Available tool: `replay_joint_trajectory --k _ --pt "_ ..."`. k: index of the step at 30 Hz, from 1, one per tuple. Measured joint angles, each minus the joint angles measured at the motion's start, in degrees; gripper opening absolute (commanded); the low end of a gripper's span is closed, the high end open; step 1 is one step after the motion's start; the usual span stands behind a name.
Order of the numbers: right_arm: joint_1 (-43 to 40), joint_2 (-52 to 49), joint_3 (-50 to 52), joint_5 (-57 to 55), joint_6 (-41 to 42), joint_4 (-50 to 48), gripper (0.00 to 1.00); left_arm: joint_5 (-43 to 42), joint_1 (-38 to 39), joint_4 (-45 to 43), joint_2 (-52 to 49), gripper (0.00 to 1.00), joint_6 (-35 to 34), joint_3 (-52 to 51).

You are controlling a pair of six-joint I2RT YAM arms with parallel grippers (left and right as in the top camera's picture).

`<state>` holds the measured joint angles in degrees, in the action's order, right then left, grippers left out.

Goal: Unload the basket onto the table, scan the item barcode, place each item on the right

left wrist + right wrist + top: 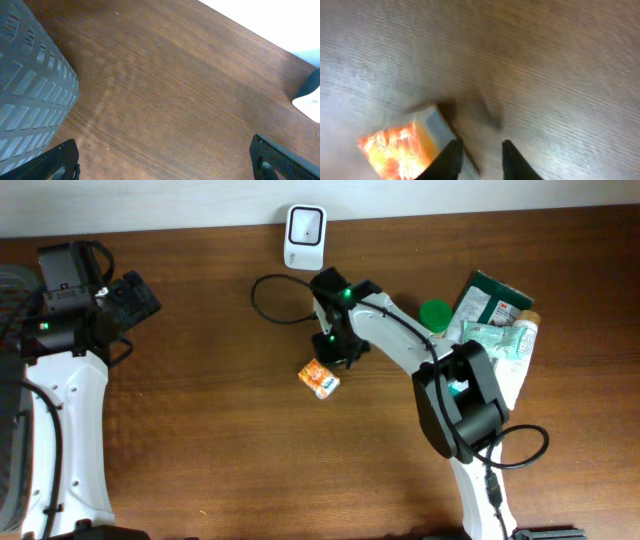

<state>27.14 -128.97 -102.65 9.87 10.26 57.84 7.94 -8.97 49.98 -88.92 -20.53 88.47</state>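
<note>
A small orange and white box (319, 378) lies on the brown table, below the white barcode scanner (304, 230) at the back edge. My right gripper (331, 348) hangs just above the box's upper right corner. In the right wrist view the box (400, 150) sits blurred just left of the left finger, outside the jaws. That gripper (480, 145) stands narrowly open with only bare table in the gap. My left gripper (165, 152) is wide open over bare wood at the far left (140, 295).
A black cable (270, 300) loops left of the right arm. A pile of packets (495, 320) and a green cap (434, 312) lie at the right. A grey slotted basket (30, 85) stands by the left gripper.
</note>
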Motion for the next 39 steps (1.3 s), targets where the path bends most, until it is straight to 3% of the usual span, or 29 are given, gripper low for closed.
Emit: replay_joint_trajectory --k 5,8,11,21,25,29,35,39 --pt "-2.6 7.6 -5.2 4.1 -1.8 10.6 0.48 0.0 0.0 0.0 0.0 0.99 0.0 0.0" --pt "-3.3 11.9 -6.0 5.3 -2.5 14.6 0.48 0.0 0.0 0.0 0.0 0.99 0.0 0.0" --pt "-3.4 11.6 -1.0 6.2 -1.6 9.7 0.42 0.0 0.0 -0.1 0.0 0.99 0.0 0.0" --pt "-3.4 10.5 18.4 13.8 -0.9 -10.0 0.42 0.0 0.0 0.0 0.0 0.99 0.0 0.0" --pt "-3.4 8.7 18.4 16.0 -0.5 -10.2 0.32 0.0 0.0 0.0 0.0 0.99 0.0 0.0" --pt "-3.4 7.0 18.5 17.3 0.8 -10.3 0.04 0.0 0.0 0.0 0.0 0.99 0.0 0.0" --pt "-3.4 7.0 18.3 19.2 1.4 -8.0 0.04 0.0 0.0 0.0 0.0 0.99 0.0 0.0" --pt "-3.5 7.6 15.1 31.6 -1.9 -5.2 0.04 0.0 0.0 0.0 0.0 0.99 0.0 0.0"
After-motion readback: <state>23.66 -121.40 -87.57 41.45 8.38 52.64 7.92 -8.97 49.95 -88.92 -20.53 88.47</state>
